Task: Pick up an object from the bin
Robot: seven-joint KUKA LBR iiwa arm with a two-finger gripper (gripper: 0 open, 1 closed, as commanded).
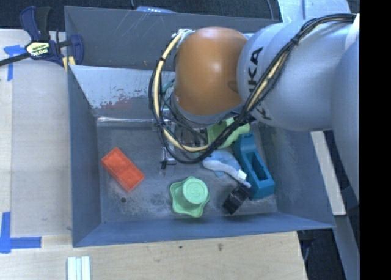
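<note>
My gripper hangs under the arm's orange cover over the middle of the bin floor, mostly hidden by cables. Just to its right lie a yellow-green piece, partly hidden, and a pale blue-white thing. A green round scalloped piece sits on the floor below the gripper, apart from it. An orange-red block lies to the left, well away from the gripper. I see nothing held.
A blue angular plastic piece rests against the bin's right wall, with a small black thing at its lower end. The arm and its cover hide the bin's back middle and right.
</note>
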